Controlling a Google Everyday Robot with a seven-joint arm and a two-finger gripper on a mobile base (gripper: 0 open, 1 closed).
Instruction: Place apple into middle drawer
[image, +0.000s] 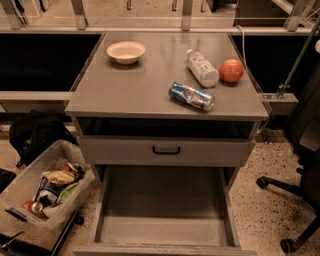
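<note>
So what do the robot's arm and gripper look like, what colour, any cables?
That cannot be told here: the arm and the gripper cannot be made out in the camera view, so no colour, shape, cable or marking of theirs can be given. What does show is the apple on the cabinet top, near its right edge, and the open middle drawer below.

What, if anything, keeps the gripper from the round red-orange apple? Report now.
Probably yes: the apple sits uncovered near the right edge of the grey cabinet top, only the clear plastic bottle close beside it. The gripper cannot be made out in the view, so reach is unconfirmed.
</note>
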